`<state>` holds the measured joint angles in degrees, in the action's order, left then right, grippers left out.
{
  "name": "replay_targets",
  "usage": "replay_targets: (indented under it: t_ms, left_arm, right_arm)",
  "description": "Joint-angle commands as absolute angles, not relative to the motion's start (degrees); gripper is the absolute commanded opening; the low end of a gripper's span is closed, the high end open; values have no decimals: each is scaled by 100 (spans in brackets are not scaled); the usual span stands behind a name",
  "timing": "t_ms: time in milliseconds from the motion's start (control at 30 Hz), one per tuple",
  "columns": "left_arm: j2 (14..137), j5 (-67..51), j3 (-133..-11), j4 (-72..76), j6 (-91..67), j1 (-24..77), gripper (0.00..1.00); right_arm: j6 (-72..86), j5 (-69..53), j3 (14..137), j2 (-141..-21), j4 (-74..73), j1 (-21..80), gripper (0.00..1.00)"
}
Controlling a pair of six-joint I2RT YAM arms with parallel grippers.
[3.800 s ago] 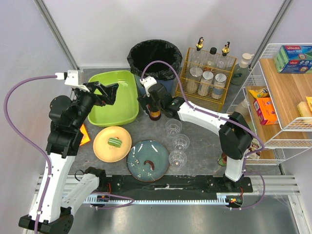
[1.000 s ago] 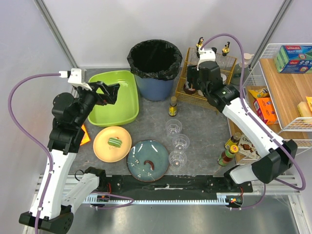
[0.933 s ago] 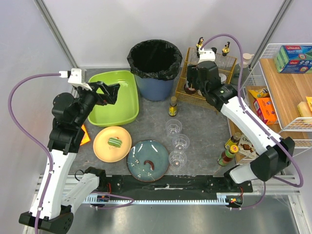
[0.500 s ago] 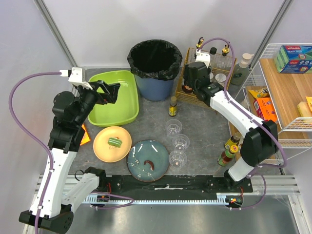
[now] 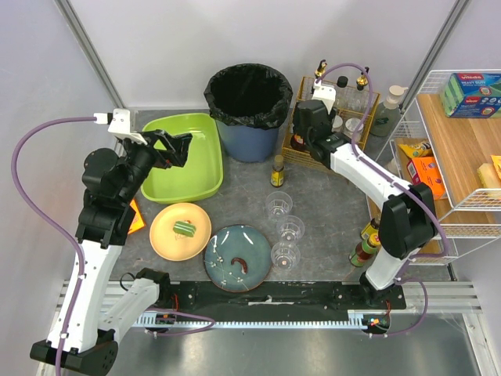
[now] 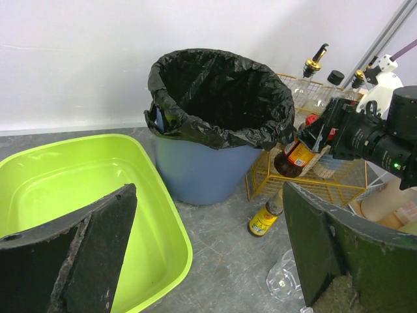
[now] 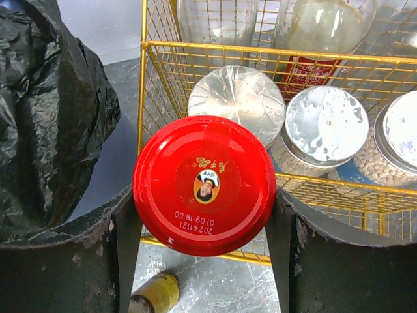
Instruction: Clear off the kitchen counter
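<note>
Red-lidded jar (image 7: 204,184), clamped in your right gripper (image 7: 205,228), hangs at a corner of the yellow wire basket (image 7: 195,45); your left gripper (image 6: 208,251) hovers wide open above the green tub (image 6: 39,189).

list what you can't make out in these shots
jar, right wrist view: its red lid hides body and label
small bottle, right wrist view: cut off by the bottom edge
orange thing, top view: mostly under the left arm
bottles by the right arm, top view: partly behind it
food on the yellow plate, top view: too small to name
</note>
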<state>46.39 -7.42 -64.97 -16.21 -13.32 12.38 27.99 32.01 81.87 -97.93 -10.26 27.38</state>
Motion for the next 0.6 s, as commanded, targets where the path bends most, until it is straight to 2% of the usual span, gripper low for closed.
replay_targets:
  t_ms: [0, 300, 567]
  left_arm:
    - [4614, -659, -6662, -1503, -1090, 1248, 98]
    - [4623, -650, -6662, -1503, -1072, 1248, 98]
    - [4605, -580, -6627, -1494, -1046, 1239, 98]
  right_arm:
    - [2936, 3313, 8165, -9949, -282, 2725, 19]
    - [3164, 3708, 7919, -9993, -141, 2777, 18]
    - [2559, 4122, 7410, -9370, 236, 2795, 17]
